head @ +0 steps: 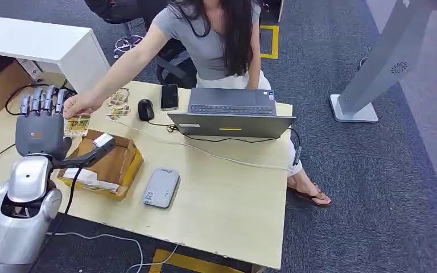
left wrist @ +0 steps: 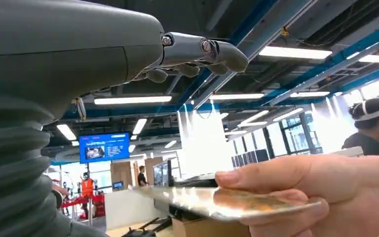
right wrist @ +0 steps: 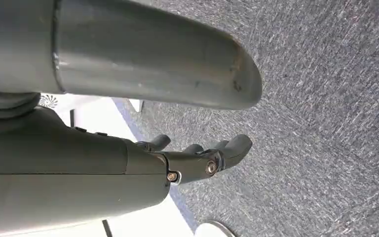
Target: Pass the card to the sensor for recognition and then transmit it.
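Left hand (head: 41, 122) empty, card (head: 77, 124) just beside

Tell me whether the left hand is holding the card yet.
Not yet. The left hand is open, fingers spread; the person's hand holds the card.

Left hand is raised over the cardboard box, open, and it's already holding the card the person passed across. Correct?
Not quite. The left hand is raised by the cardboard box and open, but it holds nothing. The person's hand holds the card, next to the robot's fingers. The left wrist view shows it: the card is pinched in the person's hand, apart from the robot's fingers.
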`<move>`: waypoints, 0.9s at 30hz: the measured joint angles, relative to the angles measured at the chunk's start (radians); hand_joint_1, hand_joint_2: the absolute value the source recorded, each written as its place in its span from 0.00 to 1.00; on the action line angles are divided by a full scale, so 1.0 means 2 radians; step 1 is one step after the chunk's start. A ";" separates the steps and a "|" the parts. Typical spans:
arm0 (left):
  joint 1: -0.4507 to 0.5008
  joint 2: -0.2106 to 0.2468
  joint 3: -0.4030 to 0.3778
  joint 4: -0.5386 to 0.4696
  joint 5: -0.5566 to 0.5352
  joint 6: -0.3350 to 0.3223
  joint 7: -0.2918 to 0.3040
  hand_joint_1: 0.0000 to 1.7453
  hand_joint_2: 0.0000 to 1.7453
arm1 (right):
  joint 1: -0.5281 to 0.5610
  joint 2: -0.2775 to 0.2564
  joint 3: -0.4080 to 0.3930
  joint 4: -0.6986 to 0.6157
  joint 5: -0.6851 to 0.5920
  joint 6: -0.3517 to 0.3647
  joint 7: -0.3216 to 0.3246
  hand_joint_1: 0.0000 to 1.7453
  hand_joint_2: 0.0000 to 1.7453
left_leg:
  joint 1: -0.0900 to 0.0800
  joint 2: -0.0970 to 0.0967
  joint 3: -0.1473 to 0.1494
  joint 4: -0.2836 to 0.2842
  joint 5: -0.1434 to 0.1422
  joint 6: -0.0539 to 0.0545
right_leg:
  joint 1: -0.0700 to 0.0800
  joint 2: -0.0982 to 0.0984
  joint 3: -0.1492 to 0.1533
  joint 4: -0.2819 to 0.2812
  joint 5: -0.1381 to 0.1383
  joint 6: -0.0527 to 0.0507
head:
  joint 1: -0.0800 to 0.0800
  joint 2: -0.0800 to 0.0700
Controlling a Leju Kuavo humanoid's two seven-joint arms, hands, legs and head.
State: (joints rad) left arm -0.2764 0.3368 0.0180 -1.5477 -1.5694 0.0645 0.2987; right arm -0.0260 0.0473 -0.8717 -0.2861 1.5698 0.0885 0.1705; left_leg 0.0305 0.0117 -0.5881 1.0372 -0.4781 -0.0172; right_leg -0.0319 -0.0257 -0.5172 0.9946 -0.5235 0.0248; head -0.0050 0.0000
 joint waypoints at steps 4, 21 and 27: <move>0.000 -0.002 0.000 0.006 0.000 0.000 0.000 0.00 1.00 | 0.000 0.000 0.000 0.001 0.000 0.000 0.000 0.00 0.00 | 0.000 0.000 0.000 0.000 0.000 0.000 | 0.000 0.000 0.000 0.000 0.000 0.000 | 0.000 0.000; 0.000 -0.004 0.000 0.014 0.000 0.002 0.000 0.00 1.00 | 0.000 0.000 0.000 0.001 0.000 -0.001 0.000 0.00 0.00 | 0.000 0.000 0.000 0.000 0.000 0.000 | 0.000 0.000 0.000 0.000 0.000 0.000 | 0.000 0.000; 0.000 -0.004 -0.001 0.016 0.000 0.004 -0.005 1.00 1.00 | 0.000 0.000 0.000 0.001 0.000 -0.001 0.000 0.00 0.00 | 0.000 0.000 0.000 0.000 0.000 0.000 | 0.000 0.000 0.000 0.000 0.000 0.000 | 0.000 0.000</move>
State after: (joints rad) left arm -0.2765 0.3288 0.0164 -1.5160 -1.5694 0.0721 0.2892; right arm -0.0258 0.0469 -0.8713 -0.2846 1.5698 0.0870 0.1701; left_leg 0.0305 0.0117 -0.5881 1.0372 -0.4781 -0.0172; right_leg -0.0319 -0.0257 -0.5171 0.9946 -0.5234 0.0248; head -0.0050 0.0000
